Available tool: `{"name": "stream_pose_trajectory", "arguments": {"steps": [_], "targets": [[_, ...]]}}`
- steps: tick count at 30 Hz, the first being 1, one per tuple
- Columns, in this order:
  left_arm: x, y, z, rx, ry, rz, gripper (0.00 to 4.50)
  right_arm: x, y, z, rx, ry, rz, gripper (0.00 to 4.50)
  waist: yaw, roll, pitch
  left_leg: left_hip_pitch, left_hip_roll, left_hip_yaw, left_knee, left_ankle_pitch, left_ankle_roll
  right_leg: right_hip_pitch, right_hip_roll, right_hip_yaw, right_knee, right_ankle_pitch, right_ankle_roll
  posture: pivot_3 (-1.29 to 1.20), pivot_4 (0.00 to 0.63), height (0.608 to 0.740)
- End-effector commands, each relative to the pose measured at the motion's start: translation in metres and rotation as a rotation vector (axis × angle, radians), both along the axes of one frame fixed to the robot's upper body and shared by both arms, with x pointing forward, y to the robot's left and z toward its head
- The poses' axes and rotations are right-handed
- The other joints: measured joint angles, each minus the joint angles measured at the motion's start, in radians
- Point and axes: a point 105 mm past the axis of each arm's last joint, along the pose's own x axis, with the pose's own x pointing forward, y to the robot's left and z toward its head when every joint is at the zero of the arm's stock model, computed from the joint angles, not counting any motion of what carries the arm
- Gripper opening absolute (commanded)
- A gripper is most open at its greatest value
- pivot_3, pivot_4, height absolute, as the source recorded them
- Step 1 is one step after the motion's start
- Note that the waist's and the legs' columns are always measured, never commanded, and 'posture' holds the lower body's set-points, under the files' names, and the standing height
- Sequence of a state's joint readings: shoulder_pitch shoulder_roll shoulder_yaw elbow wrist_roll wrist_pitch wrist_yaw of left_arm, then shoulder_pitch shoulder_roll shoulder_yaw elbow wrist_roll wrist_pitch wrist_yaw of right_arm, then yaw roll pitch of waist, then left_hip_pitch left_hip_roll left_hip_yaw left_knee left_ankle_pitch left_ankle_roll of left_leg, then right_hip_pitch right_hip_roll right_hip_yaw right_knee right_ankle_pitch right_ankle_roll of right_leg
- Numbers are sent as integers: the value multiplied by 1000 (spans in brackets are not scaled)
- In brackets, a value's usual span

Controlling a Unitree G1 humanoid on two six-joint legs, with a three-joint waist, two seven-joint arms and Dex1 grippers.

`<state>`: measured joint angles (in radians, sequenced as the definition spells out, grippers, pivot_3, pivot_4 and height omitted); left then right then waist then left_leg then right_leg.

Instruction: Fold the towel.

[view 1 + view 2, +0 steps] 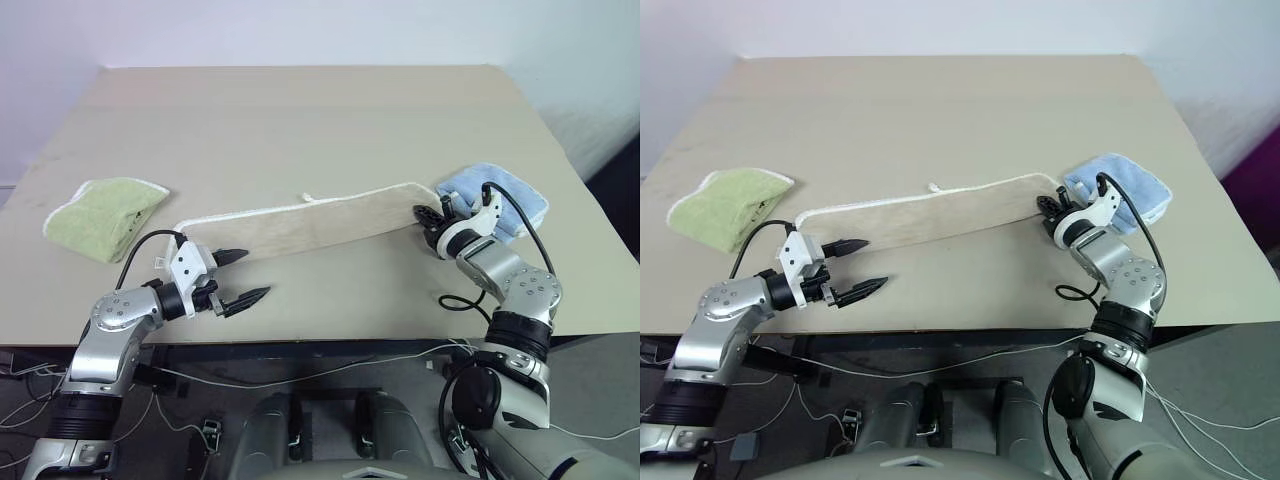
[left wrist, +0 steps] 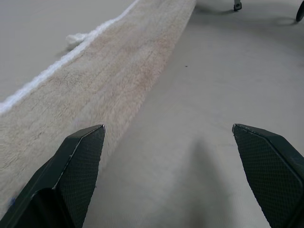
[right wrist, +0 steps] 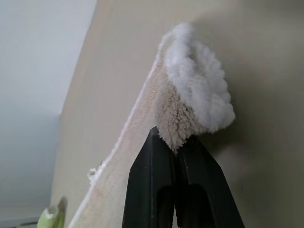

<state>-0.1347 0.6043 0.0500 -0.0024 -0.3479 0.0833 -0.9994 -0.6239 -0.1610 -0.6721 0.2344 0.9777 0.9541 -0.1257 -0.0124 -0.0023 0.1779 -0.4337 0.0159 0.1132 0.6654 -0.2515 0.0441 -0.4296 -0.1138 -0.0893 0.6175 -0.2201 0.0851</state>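
Beige terry towel lies as a long folded strip across the bench. Right tool is clamped on its right end corner. Left tool hovers spread wide, empty, near the left end. Green towel lies left, blue towel right.

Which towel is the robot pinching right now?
The long beige towel in the middle. The right gripper is shut on its end. The green towel and the blue towel lie folded and are not held.
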Motion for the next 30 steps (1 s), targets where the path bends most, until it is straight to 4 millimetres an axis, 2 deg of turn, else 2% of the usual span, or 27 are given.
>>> {"name": "stream_pose_trajectory", "arguments": {"steps": [1, 4, 7, 10, 14, 16, 18, 21, 23, 26, 30], "targets": [[2, -5, 9, 3, -46, -20, 4500, -5, -34, 31, -63, -108, -76, 18, 0, 0, 0, 0, 0, 0, 0, 0, 0, 0, 0, 0, 0, 0, 0, 0, 150, 740], [3, -5, 9, 3, -44, -22, 4500, -8, -47, 47, -150, -154, -68, 18, -2, 1, 1, 0, 0, 0, 0, 0, 0, 0, 0, 0, 0, 0, 0, 0, 150, 740], [4, -6, 8, 1, -43, -24, 4500, -10, -42, 63, -349, -206, 9, 18, -4, 2, 1, 0, 0, 0, 0, 0, 0, 0, 0, 0, 0, 0, 0, 0, 150, 740], [5, -8, 7, -2, -43, -27, 4500, -11, -27, 74, -578, -273, 88, 18, -7, 2, 1, 0, 1, 0, 0, 0, 1, -1, 0, 0, 0, 0, 0, 0, 150, 740], [6, -10, 7, -11, -45, -30, 4500, -17, 21, 92, -905, -467, 304, 18, -6, 2, 1, 0, 1, 0, 0, 0, 1, -1, 0, 0, 0, 0, 0, 0, 150, 740], [6, -11, 7, -13, -45, -31, 4500, -24, 50, 87, -1072, -550, 445, 18, -4, 2, 1, -1, 1, 0, 0, 0, 1, -2, 0, 0, 0, 0, 0, 0, 150, 740], [6, -12, 6, -14, -45, -31, 4500, -29, 70, 76, -1200, -599, 548, 18, -3, 2, 1, -1, 1, 0, 0, 0, 1, -2, 0, 0, -1, 0, 0, 0, 150, 740], [5, -13, 6, -21, -45, -26, 4500, -37, 98, 46, -1393, -659, 726, 18, 0, 2, 1, -1, 0, 0, 0, -1, 1, -2, 0, 0, -1, 0, 0, 0, 150, 740], [4, -14, 5, -26, -44, -23, 4500, -40, 113, 30, -1427, -676, 796, 18, 0, 2, 1, -2, 0, 0, 1, -1, 1, -2, -1, 0, -1, 0, 0, 0, 150, 740], [1, -14, 4, -30, -43, -15, 4500, -41, 123, 19, -1434, -683, 824, 18, -1, 2, 1, -2, 0, 0, 1, -1, 1, -2, -1, 0, -1, 0, 0, 0, 150, 740], [-2, -12, 3, -34, -39, -3, 4500, -36, 125, 10, -1450, -665, 813, 18, 0, 1, 1, -3, 0, 0, 1, 0, 1, -3, -1, -1, -1, 0, 0, 0, 150, 740]]}}
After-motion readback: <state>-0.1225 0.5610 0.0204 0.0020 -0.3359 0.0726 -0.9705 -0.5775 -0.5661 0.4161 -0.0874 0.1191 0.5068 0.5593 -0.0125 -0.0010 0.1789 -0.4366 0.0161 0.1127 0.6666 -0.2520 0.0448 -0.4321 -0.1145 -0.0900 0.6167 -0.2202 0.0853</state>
